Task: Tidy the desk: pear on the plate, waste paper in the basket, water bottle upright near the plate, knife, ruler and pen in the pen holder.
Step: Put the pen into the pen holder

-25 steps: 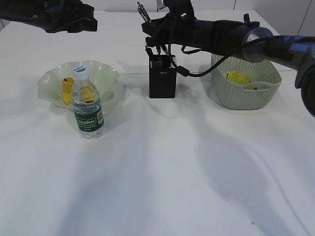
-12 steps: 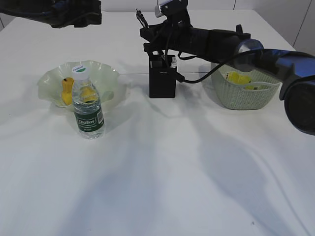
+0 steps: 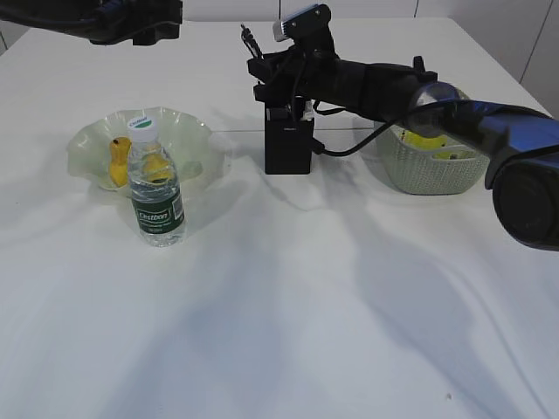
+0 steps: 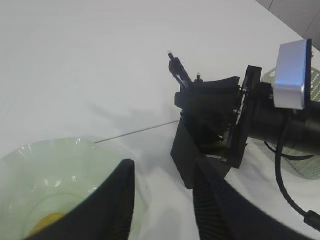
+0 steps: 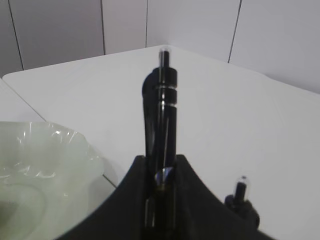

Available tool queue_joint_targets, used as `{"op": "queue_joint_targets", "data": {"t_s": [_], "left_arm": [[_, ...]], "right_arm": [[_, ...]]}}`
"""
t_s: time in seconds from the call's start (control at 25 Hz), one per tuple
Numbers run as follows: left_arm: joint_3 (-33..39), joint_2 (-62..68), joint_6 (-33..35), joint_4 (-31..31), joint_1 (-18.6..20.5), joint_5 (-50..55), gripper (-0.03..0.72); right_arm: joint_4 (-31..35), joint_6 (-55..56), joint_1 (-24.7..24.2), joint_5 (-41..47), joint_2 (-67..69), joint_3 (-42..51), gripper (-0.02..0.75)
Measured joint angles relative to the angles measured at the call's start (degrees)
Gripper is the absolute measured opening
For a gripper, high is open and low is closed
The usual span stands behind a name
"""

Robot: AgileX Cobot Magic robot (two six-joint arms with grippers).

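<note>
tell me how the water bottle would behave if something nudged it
The water bottle stands upright, tall on a narrow base, so a nudge near the white cap would probably tip it. It looks full of water, so likely fairly heavy. Once down, its round body would probably roll.

The white tabletop [image 3: 288, 323] is viewed by the exterior camera from the front, down at a slant. The left wrist view is taken from above the pale green ruffled glass dish [image 4: 60, 165], facing the matte black square pen holder [image 4: 192, 160]. The right wrist view is taken close along a black pen [image 5: 162, 130]. Dish and holder are shared by exterior and left wrist views.
</note>
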Motion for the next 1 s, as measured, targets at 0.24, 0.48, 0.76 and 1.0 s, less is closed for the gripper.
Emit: {"op": "queue_joint_targets", "data": {"t_s": [0.24, 0.48, 0.76, 1.0], "left_arm": [[0.0, 0.0, -3.8, 4.2, 0.0, -0.6, 0.276], [0.0, 0.0, -3.9, 7.5, 0.0, -0.7, 0.276], [0.0, 0.0, -4.2, 10.5, -0.8, -0.8, 0.276], [0.0, 0.0, -16.4, 22.1, -1.5, -0.8, 0.276]], "right_arm": [[0.0, 0.0, 0.0, -1.4, 1.4, 0.0, 0.073], [0.0, 0.0, 0.0, -2.9, 1.4, -0.1, 0.073], [0.0, 0.0, 0.0, -3.0, 1.4, -0.1, 0.073], [0.0, 0.0, 0.0, -3.2, 1.4, -0.1, 0.092]]}}
